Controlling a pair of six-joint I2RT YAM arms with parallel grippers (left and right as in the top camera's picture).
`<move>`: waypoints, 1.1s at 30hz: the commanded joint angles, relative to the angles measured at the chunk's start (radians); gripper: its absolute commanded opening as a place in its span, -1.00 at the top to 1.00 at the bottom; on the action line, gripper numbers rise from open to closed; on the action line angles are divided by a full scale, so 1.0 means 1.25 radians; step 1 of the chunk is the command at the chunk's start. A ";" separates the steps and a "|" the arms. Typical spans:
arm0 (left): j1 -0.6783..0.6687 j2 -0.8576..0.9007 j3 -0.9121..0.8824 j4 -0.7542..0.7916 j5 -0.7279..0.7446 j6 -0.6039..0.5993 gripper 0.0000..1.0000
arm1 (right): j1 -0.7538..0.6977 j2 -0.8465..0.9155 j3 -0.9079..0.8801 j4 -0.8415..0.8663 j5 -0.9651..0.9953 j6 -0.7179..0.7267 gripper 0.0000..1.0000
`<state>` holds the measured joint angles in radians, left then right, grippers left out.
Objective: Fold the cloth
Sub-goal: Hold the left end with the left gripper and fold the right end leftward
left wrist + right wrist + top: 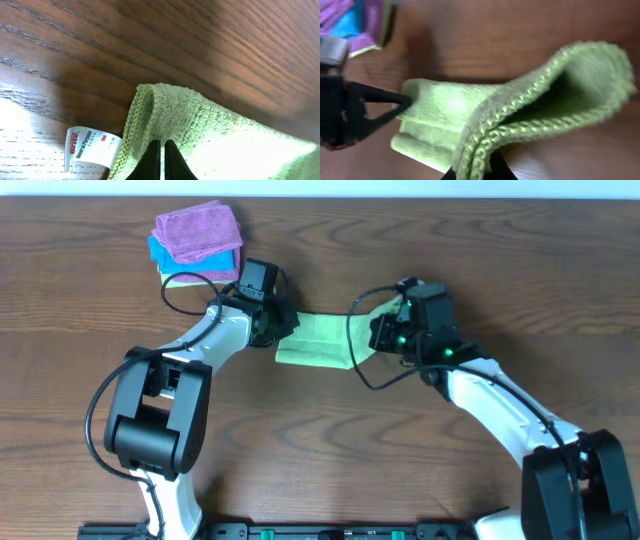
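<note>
- Cloth (pixel 318 340) lies on the bench (pixel 300 450) mid-table, long axis running left-right, spanning the gap between both arms.
- Left end effector (pixel 280 328): pressed together on the cloth's left end, near the corner with the label (pixel 90 150); left wrist view shows the tips closed on the weave.
- Right end effector (pixel 378 332): pinching the doubled right edge, which is lifted into an open loop in the right wrist view.
- Both arms are at the cloth, one per short end. My read: the next fold runs along the long axis, right end carried toward left.
- Stack of folded cloths (pixel 198 240) sits well apart, behind the left arm.
</note>
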<state>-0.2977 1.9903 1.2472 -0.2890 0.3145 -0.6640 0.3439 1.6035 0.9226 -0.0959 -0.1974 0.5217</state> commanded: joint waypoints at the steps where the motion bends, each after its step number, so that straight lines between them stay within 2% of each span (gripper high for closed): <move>1: -0.004 0.010 0.014 -0.007 0.000 0.029 0.88 | 0.029 -0.002 0.051 -0.015 0.047 -0.039 0.97; 16: -0.003 -0.004 0.035 -0.060 -0.008 0.090 0.88 | 0.084 0.076 0.125 -0.048 0.046 -0.064 0.98; 24: -0.002 -0.018 0.074 -0.103 -0.020 0.119 0.88 | 0.106 0.148 0.232 -0.131 0.047 -0.110 0.98; 33: 0.025 -0.041 0.123 -0.156 -0.030 0.143 0.88 | 0.132 0.180 0.268 -0.154 0.042 -0.138 0.97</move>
<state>-0.2871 1.9739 1.3643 -0.4686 0.2977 -0.5186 0.4942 1.8023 1.2362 -0.2779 -0.1413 0.3805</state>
